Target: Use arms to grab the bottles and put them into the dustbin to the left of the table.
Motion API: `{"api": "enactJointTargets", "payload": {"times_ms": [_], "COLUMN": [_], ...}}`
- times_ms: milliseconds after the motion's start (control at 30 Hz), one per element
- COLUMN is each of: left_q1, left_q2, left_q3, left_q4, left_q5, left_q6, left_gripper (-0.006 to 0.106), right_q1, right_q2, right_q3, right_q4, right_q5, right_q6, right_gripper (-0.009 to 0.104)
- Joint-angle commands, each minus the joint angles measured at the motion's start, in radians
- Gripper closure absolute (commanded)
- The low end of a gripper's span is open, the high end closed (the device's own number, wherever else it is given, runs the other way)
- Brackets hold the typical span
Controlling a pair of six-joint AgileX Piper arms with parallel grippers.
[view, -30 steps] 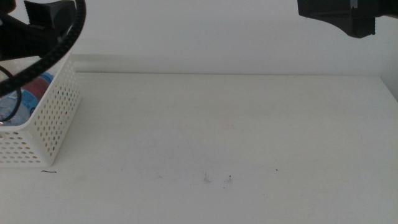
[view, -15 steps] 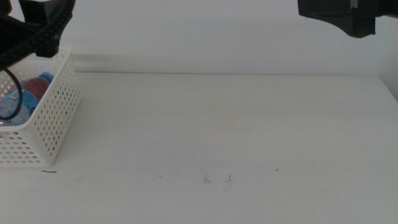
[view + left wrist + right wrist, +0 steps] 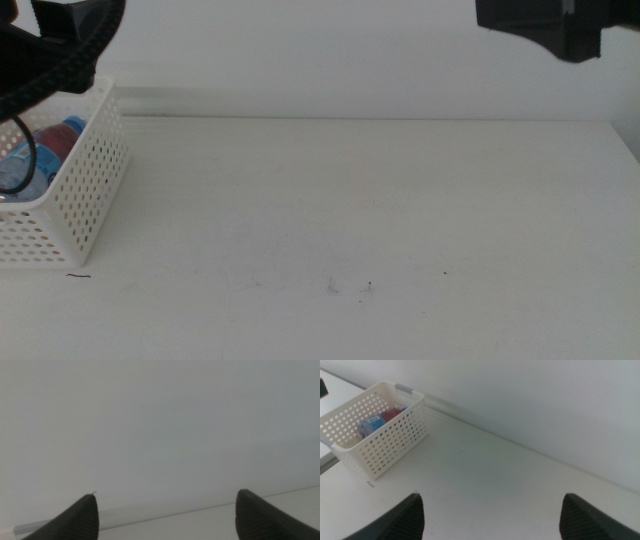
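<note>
The white perforated dustbin (image 3: 85, 185) stands at the table's left end. Inside it lies the clear water bottle with its blue cap (image 3: 72, 126) and red part. The tea bottle is not visible. My left arm (image 3: 60, 35) is raised above the dustbin. Its gripper (image 3: 166, 495) is open, empty, and faces the wall. My right arm (image 3: 545, 20) hangs high at the back right. Its gripper (image 3: 492, 497) is open and empty. The right wrist view shows the dustbin (image 3: 395, 435) with the water bottle (image 3: 370, 424) inside.
The white table (image 3: 370, 210) carries only a few tiny dark specks (image 3: 368, 287) near the front. A black cable (image 3: 20, 160) hangs from the left arm over the dustbin. A white wall stands behind the table.
My left arm and its cable have shifted only slightly and are still over the dustbin. The right arm has barely moved.
</note>
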Motion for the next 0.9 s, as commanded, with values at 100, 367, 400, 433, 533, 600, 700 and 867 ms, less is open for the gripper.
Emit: {"api": "enactJointTargets", "payload": {"times_ms": [100,367,400,433,533,600,700,867], "left_q1": [-0.005,0.051,0.068,0.085,0.134,0.158,0.185,0.196], "left_q2": [-0.004,-0.149,-0.193,-0.242,-0.421,-0.536,-0.689,-0.856], "left_q3": [0.005,0.219,0.263,0.333,0.496,0.584,0.692,0.805], "left_q4": [0.005,0.013,0.013,0.013,0.013,0.011,0.003,-0.038], "left_q5": [0.0,-0.02,-0.031,-0.042,-0.049,-0.049,-0.049,-0.049], "left_q6": [-0.01,-0.01,-0.01,-0.01,-0.01,-0.01,-0.01,-0.01], "left_gripper": [0.007,0.007,0.007,0.007,0.007,0.007,0.007,0.007], "right_q1": [-0.05,-0.341,-0.387,-0.423,-0.551,-0.615,-0.678,-0.714], "right_q2": [-0.033,-0.162,-0.201,-0.236,-0.404,-0.544,-0.741,-0.967], "right_q3": [0.164,0.601,0.664,0.711,0.896,1.012,1.137,1.285], "right_q4": [0.081,0.168,0.171,0.171,0.162,0.162,0.139,0.112], "right_q5": [-0.149,-0.734,-0.761,-0.762,-0.766,-0.768,-0.754,-0.653], "right_q6": [-0.008,-0.008,-0.008,-0.008,-0.008,-0.008,-0.008,-0.008], "right_gripper": [0.003,0.003,0.003,0.003,0.003,0.003,0.003,0.003]}}
